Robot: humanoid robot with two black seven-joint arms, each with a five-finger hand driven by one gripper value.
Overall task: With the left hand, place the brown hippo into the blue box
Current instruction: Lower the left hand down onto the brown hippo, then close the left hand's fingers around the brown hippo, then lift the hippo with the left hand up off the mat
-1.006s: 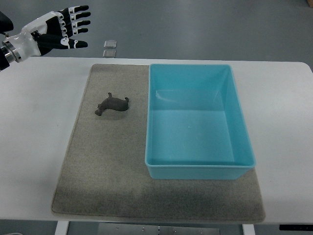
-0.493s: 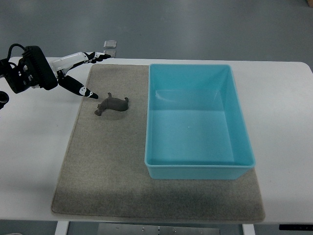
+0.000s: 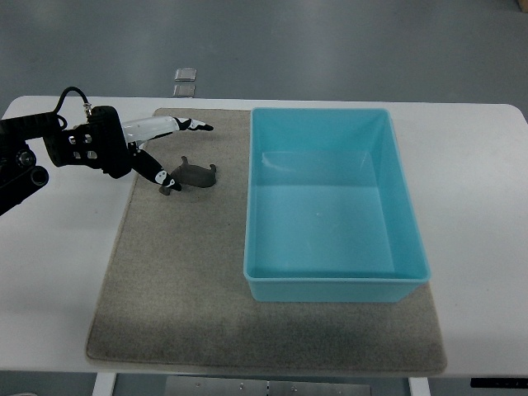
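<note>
Since a moment earlier, left hand (image 3: 157,148) had dropped beside the brown hippo (image 3: 191,176), fingers spread wide, nothing grasped; hippo lay left of the blue box (image 3: 330,206), unplaced.

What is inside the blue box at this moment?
Nothing can be seen inside the blue box; its whole floor shows bare. The brown hippo lies outside on the grey mat, beside the left hand.
</note>
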